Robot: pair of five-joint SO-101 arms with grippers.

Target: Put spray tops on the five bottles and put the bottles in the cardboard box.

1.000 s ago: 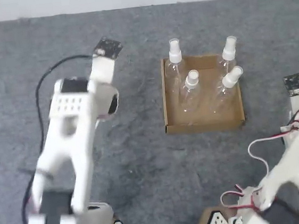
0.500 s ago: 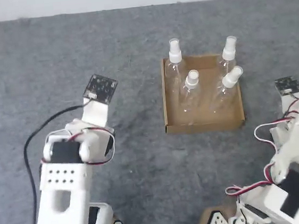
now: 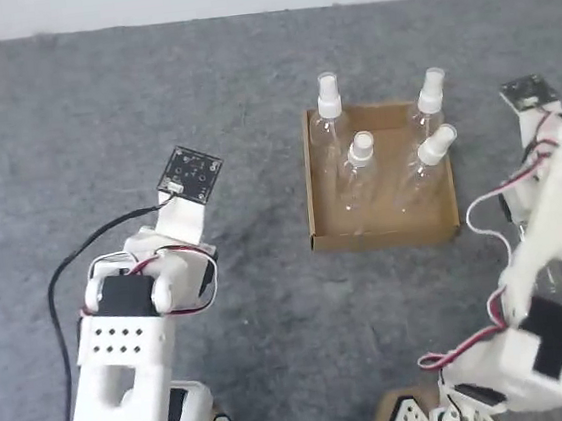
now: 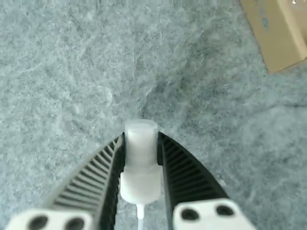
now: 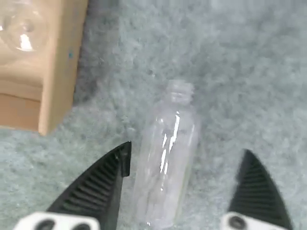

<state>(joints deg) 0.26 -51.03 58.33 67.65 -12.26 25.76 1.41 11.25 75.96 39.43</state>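
Note:
My left gripper is shut on a white spray top, held above bare grey carpet; in the high view the left arm sits left of the cardboard box. Several clear bottles with white spray tops stand inside the box. My right gripper is open, its fingers on either side of a clear bottle without a top that lies on the carpet just beside the box wall. In the high view the right arm is to the right of the box.
Grey carpet covers the whole table. A corner of the box appears in the left wrist view. Both arm bases stand at the near edge, with loose cables beside them.
The left arm has drawn back toward the near edge, away from the box. The right arm has swung out along the right side of the box.

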